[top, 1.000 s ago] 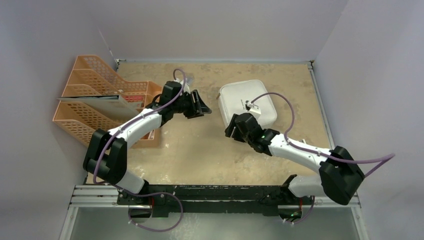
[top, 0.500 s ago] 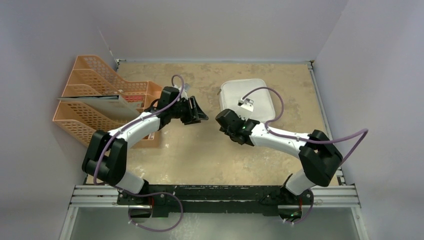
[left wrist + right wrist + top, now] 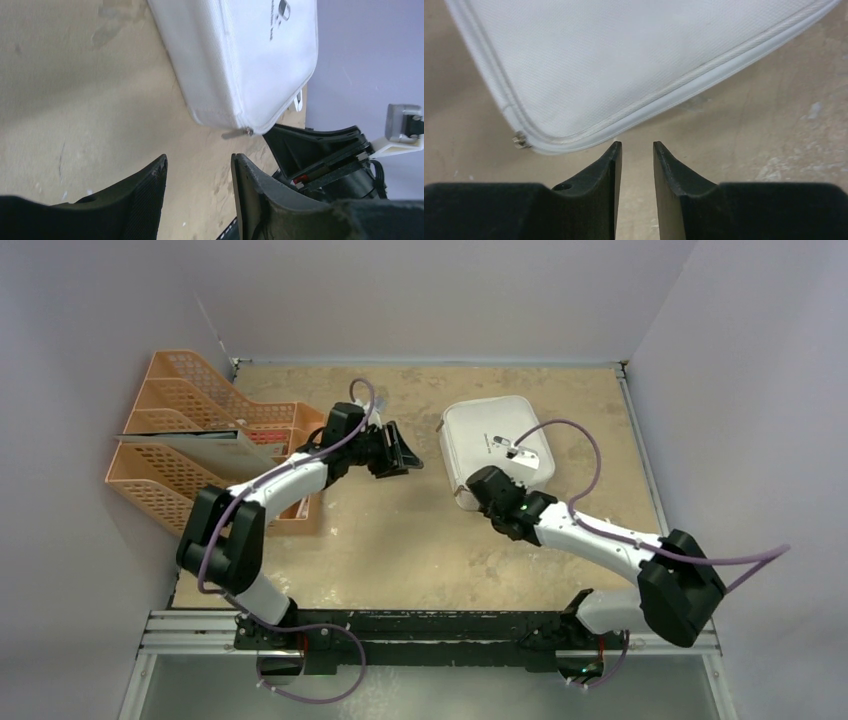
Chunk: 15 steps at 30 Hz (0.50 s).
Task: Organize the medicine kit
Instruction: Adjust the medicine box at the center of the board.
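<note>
Clearly nearest the right claw [image 3: 635, 147], narrowly parted on nothing: near-left corner of the closed medicine kit [image 3: 497, 450], flat on the surface [image 3: 400, 540] right of centre, zip pull [image 3: 519, 140] just beside. Further left, facing that corner: left claw [image 3: 197, 162], released, empty.
</note>
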Each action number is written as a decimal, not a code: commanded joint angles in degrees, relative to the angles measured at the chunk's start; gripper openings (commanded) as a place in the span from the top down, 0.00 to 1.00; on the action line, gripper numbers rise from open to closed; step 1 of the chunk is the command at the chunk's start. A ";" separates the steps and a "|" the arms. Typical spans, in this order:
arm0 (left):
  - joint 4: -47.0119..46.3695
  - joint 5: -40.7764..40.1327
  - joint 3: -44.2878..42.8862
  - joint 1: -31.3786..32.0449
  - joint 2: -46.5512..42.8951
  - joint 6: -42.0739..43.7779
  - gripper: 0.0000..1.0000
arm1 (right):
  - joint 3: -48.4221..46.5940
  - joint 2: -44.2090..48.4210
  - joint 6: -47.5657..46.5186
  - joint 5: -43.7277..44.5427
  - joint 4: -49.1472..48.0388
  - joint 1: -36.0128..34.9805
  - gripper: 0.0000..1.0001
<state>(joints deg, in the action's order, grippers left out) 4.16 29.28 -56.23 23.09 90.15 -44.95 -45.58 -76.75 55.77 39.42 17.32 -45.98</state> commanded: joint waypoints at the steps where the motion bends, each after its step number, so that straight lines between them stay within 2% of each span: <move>1: -7.43 1.04 -7.32 0.20 6.30 -1.48 0.51 | 5.35 4.22 -7.87 -6.45 -4.12 6.70 0.68; 8: -4.99 -0.75 -21.06 1.92 19.69 0.83 0.49 | 9.31 10.52 -12.25 -10.85 -5.46 10.37 0.67; 15: -4.82 -0.76 -29.78 2.81 28.45 0.99 0.49 | 11.63 13.34 -15.85 -17.46 -7.34 19.16 0.70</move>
<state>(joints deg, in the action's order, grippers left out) 0.19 28.64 -80.97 25.30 115.87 -45.21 -35.29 -64.34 43.35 26.52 11.94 -30.94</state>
